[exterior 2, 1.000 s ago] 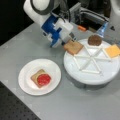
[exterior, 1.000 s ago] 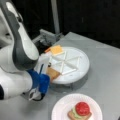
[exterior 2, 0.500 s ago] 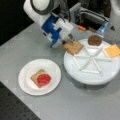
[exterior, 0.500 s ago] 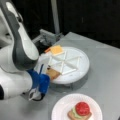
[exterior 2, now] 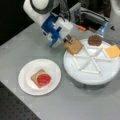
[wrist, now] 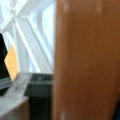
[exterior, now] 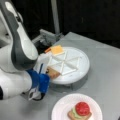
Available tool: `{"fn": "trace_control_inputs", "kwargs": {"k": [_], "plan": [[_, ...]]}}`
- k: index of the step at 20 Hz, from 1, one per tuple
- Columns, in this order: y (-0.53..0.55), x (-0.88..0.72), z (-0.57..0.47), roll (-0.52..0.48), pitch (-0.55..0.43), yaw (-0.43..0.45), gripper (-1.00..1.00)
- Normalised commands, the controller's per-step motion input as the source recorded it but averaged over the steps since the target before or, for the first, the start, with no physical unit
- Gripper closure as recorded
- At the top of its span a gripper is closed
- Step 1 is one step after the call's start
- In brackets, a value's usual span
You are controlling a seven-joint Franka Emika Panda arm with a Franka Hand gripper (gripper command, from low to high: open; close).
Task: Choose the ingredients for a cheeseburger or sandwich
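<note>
My gripper (exterior: pixel 47 73) (exterior 2: pixel 68 40) is at the left rim of the round divided tray (exterior: pixel 81 65) (exterior 2: pixel 100 75), shut on a tan-brown toast square (exterior: pixel 53 72) (exterior 2: pixel 74 45) that sits at the rim of one compartment. That toast (wrist: pixel 87 60) fills the right half of the wrist view. Also on the tray are a yellow cheese square (exterior: pixel 57 50) (exterior 2: pixel 113 51) (wrist: pixel 11 62) and a dark brown patty (exterior 2: pixel 95 40). The sandwich (exterior: pixel 80 112) (exterior 2: pixel 41 78) stands on a white paper plate (exterior: pixel 60 111) (exterior 2: pixel 25 75): toast base, green lettuce, red tomato on top.
A grey metal fixture (exterior: pixel 48 37) (exterior 2: pixel 87 16) stands behind the tray at the table's back. The arm's white body (exterior: pixel 17 57) takes up a front view's left. The grey tabletop (exterior 2: pixel 75 105) runs around the plate and tray.
</note>
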Motion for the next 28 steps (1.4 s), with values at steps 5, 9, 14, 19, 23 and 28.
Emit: {"fn": "trace_control_inputs", "kwargs": {"k": [5, 9, 14, 19, 23, 28], "plan": [[-0.13, 0.03, 0.04, 0.169, -0.004, -0.046, 1.00], [-0.07, -0.01, 0.39, 0.088, 0.085, -0.093, 1.00], [0.03, 0.10, 0.57, -0.007, 0.147, -0.098, 1.00], [0.09, 0.20, 0.36, -0.030, 0.147, -0.071, 1.00], [0.04, 0.20, 0.15, 0.004, 0.113, -0.021, 1.00], [-0.01, 0.18, 0.07, 0.021, 0.095, -0.012, 1.00]]}}
